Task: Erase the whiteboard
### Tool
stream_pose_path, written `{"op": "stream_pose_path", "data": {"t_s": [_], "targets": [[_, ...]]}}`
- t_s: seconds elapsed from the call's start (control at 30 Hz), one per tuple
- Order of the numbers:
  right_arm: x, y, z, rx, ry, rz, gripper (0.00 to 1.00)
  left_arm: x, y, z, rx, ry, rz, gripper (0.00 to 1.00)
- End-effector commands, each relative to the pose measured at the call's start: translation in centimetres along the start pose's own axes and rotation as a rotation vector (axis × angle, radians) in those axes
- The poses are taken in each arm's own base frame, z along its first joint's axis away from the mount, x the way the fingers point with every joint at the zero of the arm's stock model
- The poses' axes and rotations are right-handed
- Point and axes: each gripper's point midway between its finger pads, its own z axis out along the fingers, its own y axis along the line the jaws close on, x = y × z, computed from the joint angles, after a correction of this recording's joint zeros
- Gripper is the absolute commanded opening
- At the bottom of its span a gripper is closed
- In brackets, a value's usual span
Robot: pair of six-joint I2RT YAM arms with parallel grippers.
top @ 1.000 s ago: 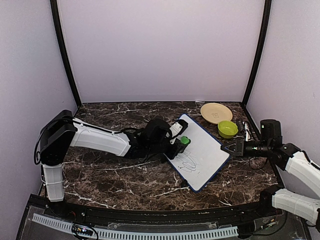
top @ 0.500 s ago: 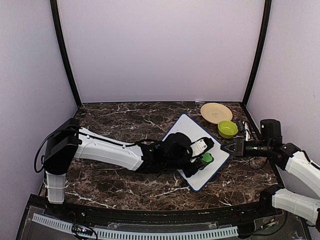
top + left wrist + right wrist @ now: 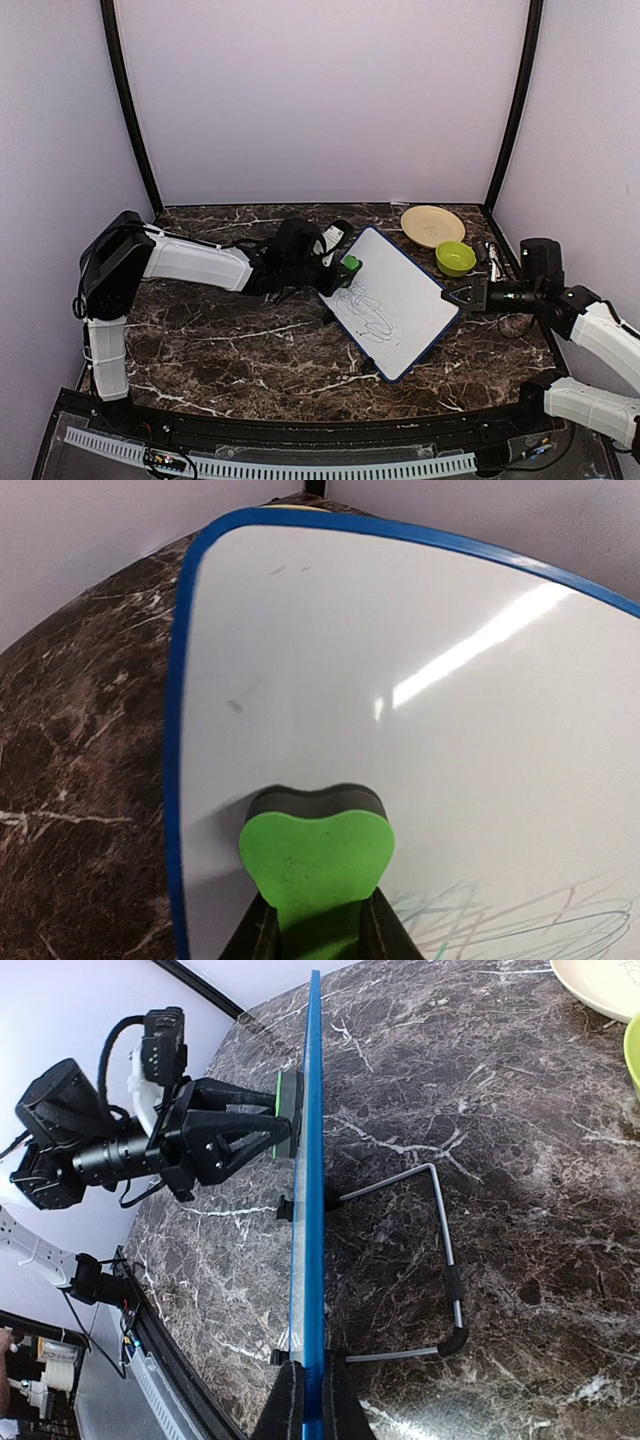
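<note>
1. The small rectangular whiteboard [image 3: 395, 300] with a thin dark-blue frame stands in the right half of the dark marble desk [image 3: 230, 340]. The right wrist view shows it propped at a tilt on a bent wire stand [image 3: 445, 1250] behind it.
2. A tangle of pale pen scribble [image 3: 365, 312] covers the middle of the whiteboard and is not yet wiped.
3. The left end effector [image 3: 318, 925] is closed on a green bone-shaped foam eraser [image 3: 316, 855]. The eraser's dark pad is pressed to the whiteboard near its far-left corner, just beyond the scribble.
4. The right end effector [image 3: 312, 1400] is clamped shut on the whiteboard's right corner, steadying it.
5. Technique for the step in hand: keep the pad flat and lightly loaded, sweep it in overlapping passes across the scribble, and hold the right clamp firm so the tilted whiteboard neither slides nor folds back on its stand.
6. Beyond the whiteboard's far-right edge lie a round tan plate [image 3: 432, 225] and a lime-green bowl [image 3: 455, 258], both apart from it.
</note>
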Motion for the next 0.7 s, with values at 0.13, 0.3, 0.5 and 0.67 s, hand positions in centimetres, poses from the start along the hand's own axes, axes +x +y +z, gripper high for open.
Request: {"op": "stream_pose_path", "data": {"t_s": [0.13,0.3,0.5,0.67], "targets": [[-0.1,1.8,-0.1,-0.077,0.018,-0.048,0.00,4.0,4.0,-0.7,-0.091,0.097,-0.074,0.00],[-0.1,1.8,-0.1,-0.078,0.019,-0.048,0.00,3.5,1.9,-0.8,-0.022,0.082,-0.057,0.00],[-0.2,1.8,-0.1,-0.077,0.018,-0.048,0.00,2.4,-2.2,-0.6,-0.005,0.076,0.083,0.00],[-0.2,1.8,-0.1,-0.074,0.017,-0.046,0.00,-0.1,-1.4,-0.6,-0.010,0.044,0.045,0.00]]}}
